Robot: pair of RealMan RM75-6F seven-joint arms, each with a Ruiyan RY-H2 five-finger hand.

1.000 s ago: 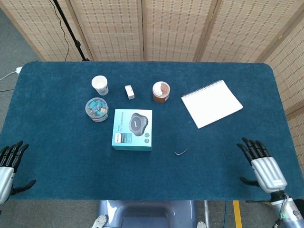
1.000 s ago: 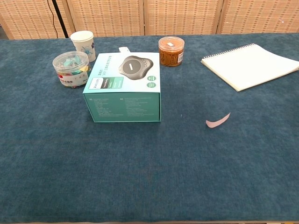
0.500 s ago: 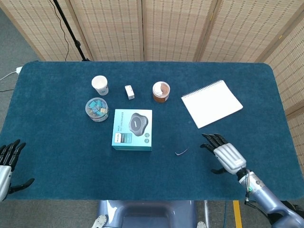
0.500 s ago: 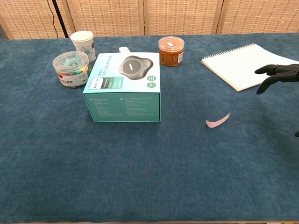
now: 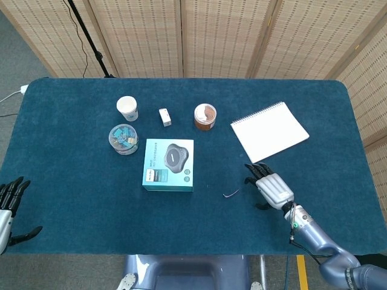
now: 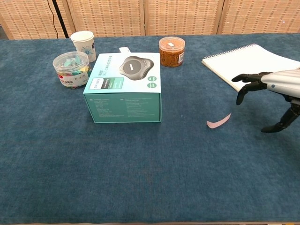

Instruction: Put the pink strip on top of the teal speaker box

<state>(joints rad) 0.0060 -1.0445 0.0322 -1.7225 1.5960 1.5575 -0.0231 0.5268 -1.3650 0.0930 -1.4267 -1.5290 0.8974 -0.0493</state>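
Observation:
The pink strip [image 5: 231, 194] [image 6: 219, 121] stands on its edge on the blue cloth, right of the teal speaker box [image 5: 169, 164] [image 6: 124, 91]. My right hand [image 5: 269, 186] [image 6: 272, 91] hovers just right of the strip, fingers spread and pointing toward it, holding nothing and apart from the strip. My left hand [image 5: 8, 206] stays at the table's near left edge, fingers spread, empty; the chest view does not show it.
Behind the box stand a paper cup [image 5: 127, 109], a clear tub of coloured clips [image 5: 123, 139], a small white block [image 5: 164, 117] and a jar with brown contents [image 5: 205, 116]. A spiral notepad [image 5: 269, 131] lies at the right rear.
My right hand has travelled from the near right edge leftward and inward, ending close beside the pink strip. The left hand stayed where it was. Objects stayed put.

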